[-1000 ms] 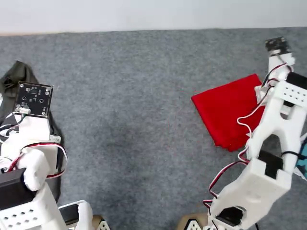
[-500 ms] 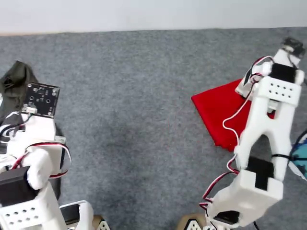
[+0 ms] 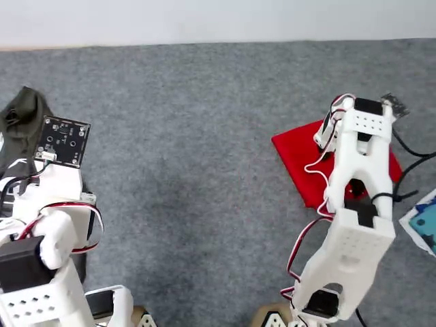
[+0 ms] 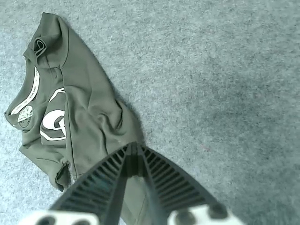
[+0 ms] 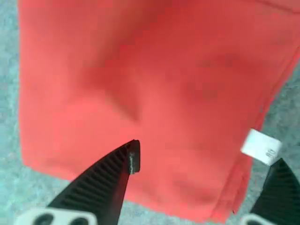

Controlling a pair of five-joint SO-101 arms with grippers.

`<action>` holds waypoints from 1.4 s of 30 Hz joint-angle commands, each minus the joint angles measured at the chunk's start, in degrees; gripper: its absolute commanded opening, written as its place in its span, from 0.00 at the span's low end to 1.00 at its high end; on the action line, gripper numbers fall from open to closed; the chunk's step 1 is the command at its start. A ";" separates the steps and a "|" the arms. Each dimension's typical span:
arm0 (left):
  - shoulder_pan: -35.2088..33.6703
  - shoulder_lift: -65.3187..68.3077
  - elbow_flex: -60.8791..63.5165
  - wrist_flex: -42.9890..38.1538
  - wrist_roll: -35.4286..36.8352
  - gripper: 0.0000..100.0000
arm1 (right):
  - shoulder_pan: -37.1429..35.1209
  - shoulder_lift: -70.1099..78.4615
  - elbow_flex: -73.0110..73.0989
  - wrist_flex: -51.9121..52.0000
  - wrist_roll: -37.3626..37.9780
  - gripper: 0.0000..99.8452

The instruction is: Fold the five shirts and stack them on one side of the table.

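The right jaws gape wide just above the folded red shirt on the right of the bench. The left jaws are closed over the crumpled olive shirt, seemingly next for folding: spread it flat first.

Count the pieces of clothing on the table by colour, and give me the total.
Red shirt, folded: 1
Dark green shirt, crumpled: 1
Teal cloth, partly cut off at the picture's edge: 1
Total: 3
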 commanded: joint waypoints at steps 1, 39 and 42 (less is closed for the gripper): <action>0.18 -0.26 -0.13 0.97 -0.26 0.00 | -0.22 1.10 -4.75 -3.03 -0.62 0.41; 0.44 -0.18 -0.04 0.97 -0.35 0.00 | 9.45 -2.51 -4.66 -3.82 11.78 0.01; 0.35 -0.18 -0.04 0.97 -0.35 0.00 | 9.19 -8.04 -4.66 -0.22 11.87 0.01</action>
